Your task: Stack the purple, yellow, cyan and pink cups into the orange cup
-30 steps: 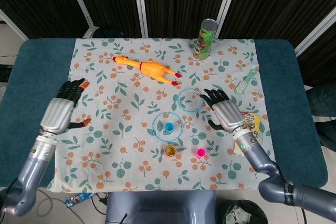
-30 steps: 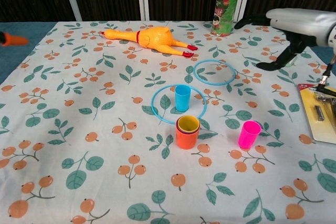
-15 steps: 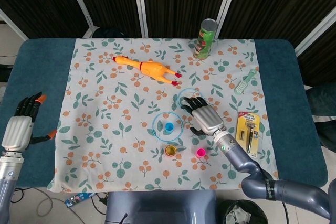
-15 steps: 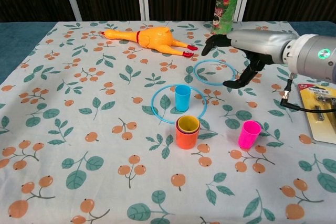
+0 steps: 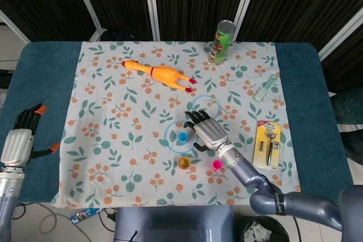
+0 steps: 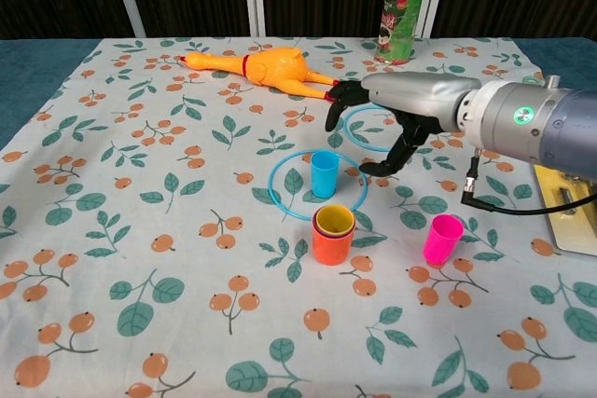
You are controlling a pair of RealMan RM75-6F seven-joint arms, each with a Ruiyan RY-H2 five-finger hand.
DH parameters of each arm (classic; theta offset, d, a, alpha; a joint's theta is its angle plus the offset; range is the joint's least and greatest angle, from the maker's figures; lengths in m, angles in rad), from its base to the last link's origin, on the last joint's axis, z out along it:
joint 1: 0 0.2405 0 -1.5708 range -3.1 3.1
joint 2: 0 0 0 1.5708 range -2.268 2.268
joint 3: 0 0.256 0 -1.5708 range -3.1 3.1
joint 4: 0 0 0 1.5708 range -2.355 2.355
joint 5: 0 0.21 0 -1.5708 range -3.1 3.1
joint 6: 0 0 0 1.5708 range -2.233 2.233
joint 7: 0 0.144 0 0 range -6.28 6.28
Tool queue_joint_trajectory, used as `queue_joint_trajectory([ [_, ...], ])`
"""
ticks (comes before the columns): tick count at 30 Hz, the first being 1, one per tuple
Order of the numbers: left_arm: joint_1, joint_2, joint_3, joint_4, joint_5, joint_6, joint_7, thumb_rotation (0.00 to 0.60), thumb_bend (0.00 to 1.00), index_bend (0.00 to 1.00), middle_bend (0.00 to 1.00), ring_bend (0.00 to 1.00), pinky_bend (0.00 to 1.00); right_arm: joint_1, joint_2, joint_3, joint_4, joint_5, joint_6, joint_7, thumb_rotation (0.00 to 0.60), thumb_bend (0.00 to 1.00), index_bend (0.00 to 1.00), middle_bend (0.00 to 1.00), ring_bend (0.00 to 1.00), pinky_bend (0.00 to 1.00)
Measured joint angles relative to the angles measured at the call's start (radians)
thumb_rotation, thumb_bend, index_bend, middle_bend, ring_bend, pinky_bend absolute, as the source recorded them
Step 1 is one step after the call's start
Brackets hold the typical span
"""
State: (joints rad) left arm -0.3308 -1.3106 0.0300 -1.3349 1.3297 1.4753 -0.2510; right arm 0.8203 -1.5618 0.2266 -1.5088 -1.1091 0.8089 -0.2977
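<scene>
The orange cup (image 6: 332,242) (image 5: 184,163) stands near the table's front with purple and yellow rims nested inside it. Behind it, the cyan cup (image 6: 325,174) (image 5: 182,136) sits upright inside a blue ring (image 6: 283,200). A pink cup (image 6: 442,239) (image 5: 216,165) stands to the right of the orange one. My right hand (image 6: 396,107) (image 5: 207,131) hovers open just right of and above the cyan cup, fingers spread and apart from it. Far out over the table's left edge, my left hand (image 5: 21,139) is open and holds nothing.
A yellow rubber chicken (image 6: 270,70) lies at the back. A green can (image 6: 403,6) stands at the back right. A second blue ring (image 6: 368,137) lies under my right hand. A carded razor (image 5: 266,144) and a green brush (image 5: 265,87) lie at the right.
My right hand has swept left and back toward me from the right side to just beside the cyan cup. My left hand has drawn back off the cloth to the left edge.
</scene>
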Motion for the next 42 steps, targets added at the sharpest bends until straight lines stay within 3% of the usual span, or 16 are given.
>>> queue_joint_trajectory([
  [17, 0.027, 0.005, -0.047, -0.015, 0.014, -0.040, 0.031, 0.600, 0.15, 0.07, 0.00, 0.00, 0.00, 0.044, -0.070, -0.008, 0.064, 0.064, -0.005, -0.022, 0.600, 0.41, 0.32, 0.00, 0.00, 0.09],
  [42, 0.054, 0.007, -0.099, -0.013, 0.031, -0.079, 0.025, 0.600, 0.15, 0.08, 0.00, 0.00, 0.00, 0.076, -0.116, -0.008, 0.112, 0.051, 0.003, 0.009, 0.600, 0.41, 0.43, 0.00, 0.00, 0.10],
])
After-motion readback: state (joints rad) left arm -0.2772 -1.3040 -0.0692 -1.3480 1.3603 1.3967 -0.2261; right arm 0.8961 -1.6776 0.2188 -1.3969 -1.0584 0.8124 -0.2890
